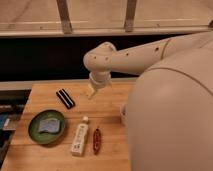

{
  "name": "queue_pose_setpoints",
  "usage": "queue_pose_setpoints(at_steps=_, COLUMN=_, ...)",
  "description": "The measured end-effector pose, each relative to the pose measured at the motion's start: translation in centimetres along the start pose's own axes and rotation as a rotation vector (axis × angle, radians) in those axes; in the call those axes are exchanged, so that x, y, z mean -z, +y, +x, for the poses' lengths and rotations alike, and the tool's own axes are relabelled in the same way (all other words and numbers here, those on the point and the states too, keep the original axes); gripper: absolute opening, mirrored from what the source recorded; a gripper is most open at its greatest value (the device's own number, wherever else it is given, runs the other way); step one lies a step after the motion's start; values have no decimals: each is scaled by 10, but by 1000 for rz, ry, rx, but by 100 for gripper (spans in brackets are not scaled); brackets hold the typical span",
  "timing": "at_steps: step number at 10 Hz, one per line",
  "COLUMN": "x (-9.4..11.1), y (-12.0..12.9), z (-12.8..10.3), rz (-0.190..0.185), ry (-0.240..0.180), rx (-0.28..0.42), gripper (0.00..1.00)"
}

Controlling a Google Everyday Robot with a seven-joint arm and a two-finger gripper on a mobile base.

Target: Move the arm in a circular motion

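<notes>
The gripper (pixel 92 92), a small yellowish-tan tip, points down over the wooden desk (pixel 111 106) close to its back edge, about midway along it. It is open, and nothing is seen in its hold. Above it the arm (pixel 135 54) bends at a rounded cream-white elbow and runs right and slightly upward as a smooth tube with small dark dots. It joins a bulky cream-white body that covers the right side of the desk.

Just left of the gripper, apart from it, a black bar (pixel 65 98) lies at an angle toward the back-left corner. Nearer the front-left corner sits a green bowl (pixel 35 131) with something blue (pixel 49 125) in it. Right of the bowl, by the front edge, a white bottle (pixel 80 136) lies flat, and a slim reddish-brown item (pixel 96 141) lies just beside it.
</notes>
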Motion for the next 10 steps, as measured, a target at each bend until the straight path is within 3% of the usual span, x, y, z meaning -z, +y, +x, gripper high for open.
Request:
queue_pose_setpoints(at_steps=2, x=3, y=-32, z=37, rz=21, ry=11, rx=-84, gripper=76)
queue_pose_setpoints(at_steps=5, x=5, y=-105, z=83, rz=85, ry=41, rx=-231, gripper=76)
queue_pose_setpoints(at_steps=7, x=1, y=-160, z=84, rz=135, ry=59, rx=-291, gripper=76)
queue_pose_setpoints(at_steps=10, x=-11, y=-219, z=51, rz=180, ry=71, rx=-326, gripper=76)
